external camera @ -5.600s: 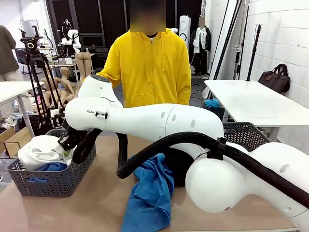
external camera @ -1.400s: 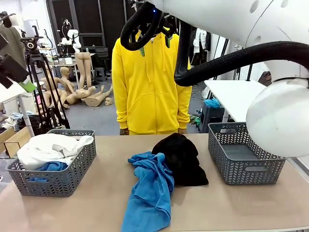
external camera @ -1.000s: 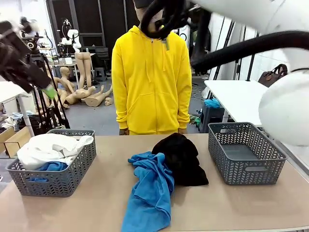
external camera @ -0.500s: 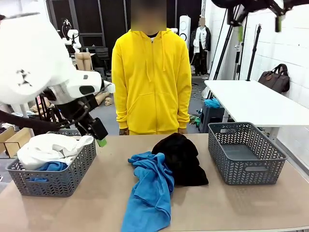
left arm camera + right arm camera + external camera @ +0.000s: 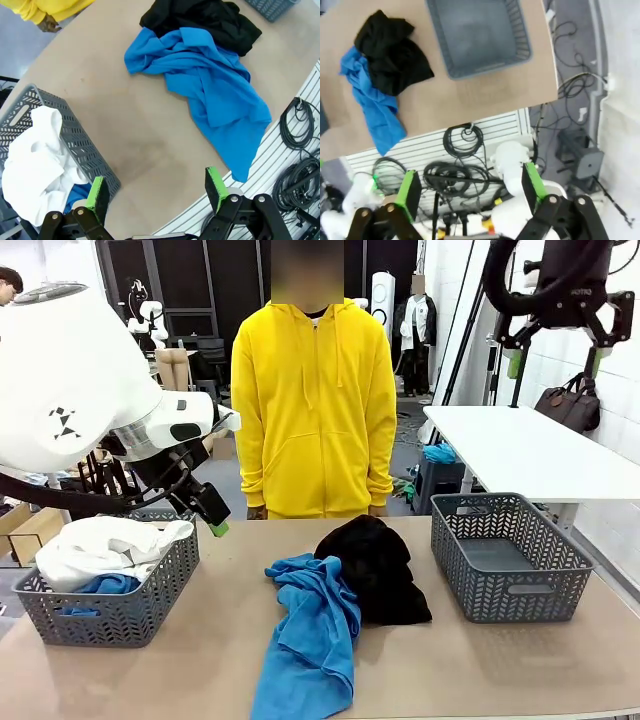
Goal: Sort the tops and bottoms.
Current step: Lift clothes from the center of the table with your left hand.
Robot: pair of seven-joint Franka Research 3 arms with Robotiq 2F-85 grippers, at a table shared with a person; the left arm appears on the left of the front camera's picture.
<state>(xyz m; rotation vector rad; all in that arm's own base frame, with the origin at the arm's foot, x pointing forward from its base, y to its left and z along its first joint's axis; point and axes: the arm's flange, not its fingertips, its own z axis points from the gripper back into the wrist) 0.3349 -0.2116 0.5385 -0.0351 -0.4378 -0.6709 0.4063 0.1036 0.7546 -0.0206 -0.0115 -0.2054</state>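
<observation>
We see a crumpled blue top (image 5: 310,640) touching soft black bottoms (image 5: 375,570) at its one o'clock; left fingers (image 5: 96,194) and right fingers (image 5: 410,192) spread empty.

Brick wall (image 5: 622,390), white table (image 5: 520,450) (handbag (image 5: 572,405) behind it), grey floor (image 5: 20,40)

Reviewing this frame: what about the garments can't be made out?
- Front view: medium-blue cloth garment in the left grey mesh basket, mostly buried under the white shirt; its type is unreadable.
- Front view: black cloth garment on the table, bunched up; legs or sleeves cannot be told.
- Right wrist view: loose blue garment on the table, too small to show its shape.
</observation>
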